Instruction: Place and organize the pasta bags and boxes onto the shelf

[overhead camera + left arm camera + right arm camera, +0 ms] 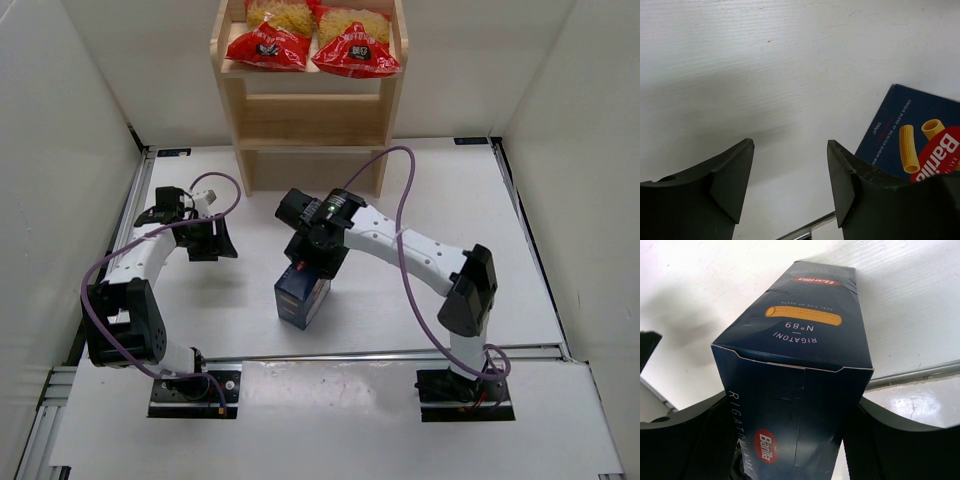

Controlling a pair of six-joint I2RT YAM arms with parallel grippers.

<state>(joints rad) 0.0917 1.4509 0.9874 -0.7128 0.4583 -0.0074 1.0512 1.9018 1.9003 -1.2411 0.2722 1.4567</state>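
Right jaws clamp pasta box well apart from the shelf; left jaws gape.

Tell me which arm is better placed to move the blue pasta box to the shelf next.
Right. The right pincer grips the blue pasta box from both sides. The left pincer is open over the table, holding nothing, with the box off to its side.
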